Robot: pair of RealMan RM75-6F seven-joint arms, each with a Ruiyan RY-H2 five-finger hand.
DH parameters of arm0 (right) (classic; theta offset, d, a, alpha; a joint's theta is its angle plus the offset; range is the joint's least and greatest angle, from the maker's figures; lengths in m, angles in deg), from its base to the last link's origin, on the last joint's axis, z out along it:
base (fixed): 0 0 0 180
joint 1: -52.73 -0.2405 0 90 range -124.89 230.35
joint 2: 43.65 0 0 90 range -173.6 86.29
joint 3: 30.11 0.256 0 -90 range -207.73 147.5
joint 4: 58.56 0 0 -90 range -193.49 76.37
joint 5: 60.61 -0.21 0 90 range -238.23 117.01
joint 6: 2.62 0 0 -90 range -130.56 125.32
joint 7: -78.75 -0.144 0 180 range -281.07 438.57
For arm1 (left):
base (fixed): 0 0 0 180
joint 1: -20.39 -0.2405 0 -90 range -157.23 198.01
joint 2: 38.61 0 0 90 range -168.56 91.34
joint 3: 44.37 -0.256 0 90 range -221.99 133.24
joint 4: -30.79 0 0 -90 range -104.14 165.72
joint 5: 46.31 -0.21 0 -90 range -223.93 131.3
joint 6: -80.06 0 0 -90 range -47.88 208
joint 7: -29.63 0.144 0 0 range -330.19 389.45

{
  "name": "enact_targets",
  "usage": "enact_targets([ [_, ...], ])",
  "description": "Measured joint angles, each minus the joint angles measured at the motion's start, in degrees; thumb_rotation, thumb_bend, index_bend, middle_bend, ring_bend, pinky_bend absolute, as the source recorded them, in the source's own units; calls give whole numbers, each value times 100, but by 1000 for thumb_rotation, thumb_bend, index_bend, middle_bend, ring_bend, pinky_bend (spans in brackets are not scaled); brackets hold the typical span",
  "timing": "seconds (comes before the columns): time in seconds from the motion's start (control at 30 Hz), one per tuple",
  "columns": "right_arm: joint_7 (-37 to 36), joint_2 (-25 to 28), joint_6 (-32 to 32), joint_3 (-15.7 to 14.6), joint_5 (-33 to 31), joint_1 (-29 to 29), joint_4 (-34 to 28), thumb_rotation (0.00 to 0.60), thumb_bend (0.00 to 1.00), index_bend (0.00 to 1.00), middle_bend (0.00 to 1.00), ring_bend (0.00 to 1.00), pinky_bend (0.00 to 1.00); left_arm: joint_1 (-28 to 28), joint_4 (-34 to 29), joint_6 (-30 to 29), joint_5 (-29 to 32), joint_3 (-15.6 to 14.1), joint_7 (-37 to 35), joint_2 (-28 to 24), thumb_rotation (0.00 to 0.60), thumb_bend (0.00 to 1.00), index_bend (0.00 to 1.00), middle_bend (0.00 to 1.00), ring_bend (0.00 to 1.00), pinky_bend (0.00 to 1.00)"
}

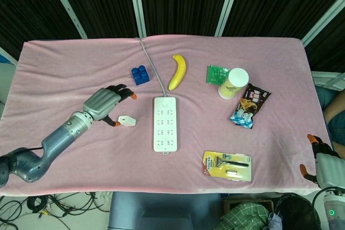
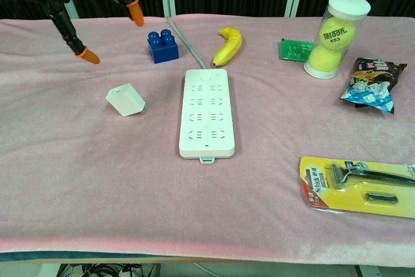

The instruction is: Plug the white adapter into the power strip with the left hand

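The white adapter (image 1: 127, 120) (image 2: 126, 100) lies on the pink cloth, left of the white power strip (image 1: 165, 130) (image 2: 206, 112). My left hand (image 1: 105, 103) (image 2: 84, 1) hovers open above the cloth just left of the adapter, fingers spread with orange tips, holding nothing. The strip's sockets are all bare. At the table's front right corner my right hand (image 1: 318, 157) shows only partly, off the cloth edge; how its fingers stand is unclear.
A blue brick (image 1: 140, 74) and the strip's grey cable (image 1: 152, 68) lie behind the adapter. A banana (image 1: 178, 71), green packet (image 1: 216, 73), tennis-ball tube (image 2: 335, 36), snack bag (image 1: 249, 106) and razor pack (image 1: 228, 165) sit to the right.
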Motion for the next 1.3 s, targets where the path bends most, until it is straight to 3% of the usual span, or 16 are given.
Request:
enact_targets([
  [0.17,4,-1,-5,11,-28,-5,3,600,284,95,92,162,272,-310,386,-371,748,-103,691,465,600,129,188,242,153,262],
  [0.4,-7,11,-14,14,-36,-9,8,600,284,95,92,162,272,-492,883,-419,1084,-140,953,1001,600,165,218,282,180,277],
  [1.3,-24,32,-18,28,-76,-13,1,600,284,94,92,163,272,-634,1728,-265,208,191,244,2112,600,186,309,437,316,373],
])
